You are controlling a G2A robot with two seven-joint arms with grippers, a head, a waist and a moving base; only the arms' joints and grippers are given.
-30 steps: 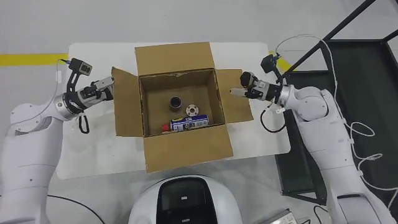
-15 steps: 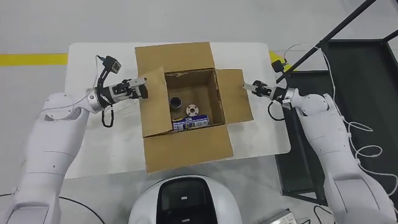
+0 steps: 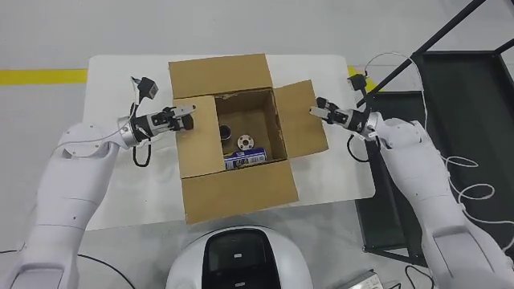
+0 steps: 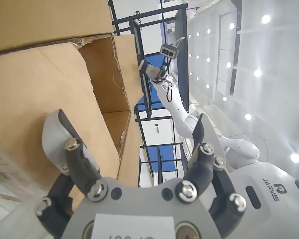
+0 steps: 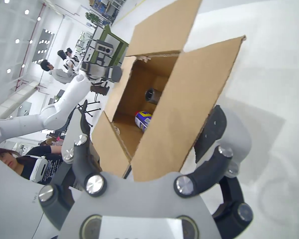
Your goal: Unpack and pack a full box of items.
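Box at table centre, top open. Left gripper spread wide against left flap. Right gripper wide, straddling right flap edge. Cardboard likely light, stiff, creasable: pinch flaps near free edge.

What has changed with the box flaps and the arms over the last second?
The left gripper swung in and pushed the left flap up off the table, partly over the opening. The right gripper kept to the outer edge of the right flap, which now tilts up. Both grippers remain open. The spray can, metal cylinder and round fitting inside lie unmoved.
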